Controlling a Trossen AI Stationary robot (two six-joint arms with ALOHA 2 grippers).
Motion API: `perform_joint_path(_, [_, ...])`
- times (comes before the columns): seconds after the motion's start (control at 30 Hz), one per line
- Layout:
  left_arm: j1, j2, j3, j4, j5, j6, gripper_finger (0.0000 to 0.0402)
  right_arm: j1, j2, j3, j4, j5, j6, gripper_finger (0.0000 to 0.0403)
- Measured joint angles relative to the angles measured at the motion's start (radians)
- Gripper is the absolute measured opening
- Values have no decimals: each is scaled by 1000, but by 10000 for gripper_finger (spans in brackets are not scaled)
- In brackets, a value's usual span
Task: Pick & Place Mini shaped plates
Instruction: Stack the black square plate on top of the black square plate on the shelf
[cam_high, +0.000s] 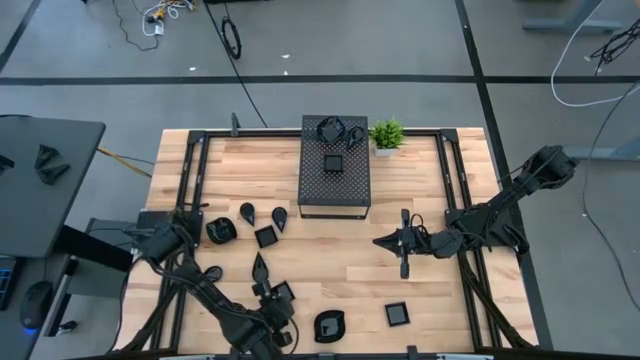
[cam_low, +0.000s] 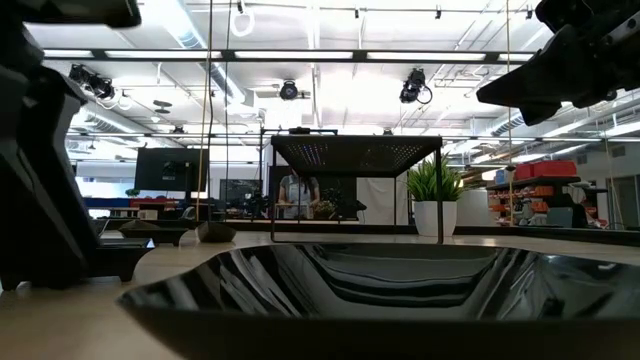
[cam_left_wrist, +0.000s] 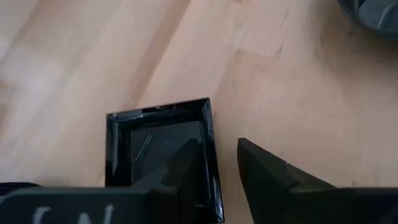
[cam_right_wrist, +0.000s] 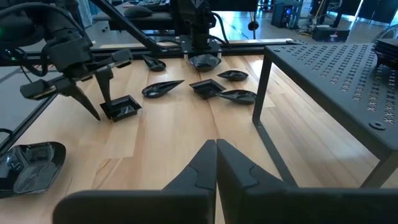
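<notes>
The left gripper (cam_left_wrist: 214, 165) straddles one wall of a square plate (cam_left_wrist: 158, 140), jaws narrow but seemingly not clamped — a thin-edge pinch could slip and skid the plate.

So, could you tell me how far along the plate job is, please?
Done: a few plates sit on the box. In hand: the left pincer straddles a square plate's rim, not yet clamped. Left: about eight loose plates lie on the table. The right pincer waits shut beside the box.
</notes>
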Motion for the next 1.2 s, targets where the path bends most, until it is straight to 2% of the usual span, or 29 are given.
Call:
perform_joint_path(0.5, [10,-5,1,-11,-12,22,10,0,0,0,-1,0,0,9])
perform_joint_path(0.73, [25,-125,2,6,-70,160,8,0,0,0,0,0,0,9])
perform_joint_path(0.83, [52,-201,2,55,-94,302,5,-1,0,0,0,0,0,9])
perform_joint_path(0.97, [138,-282,2,218,-80,640,5,-8,0,0,0,0,-4,9])
perform_joint_path(1.1, [294,-330,2,382,58,1002,4,-21,0,0,0,0,-6,9])
perform_joint_path(1.2, [434,-359,2,464,143,1189,5,-28,0,0,0,0,-2,9])
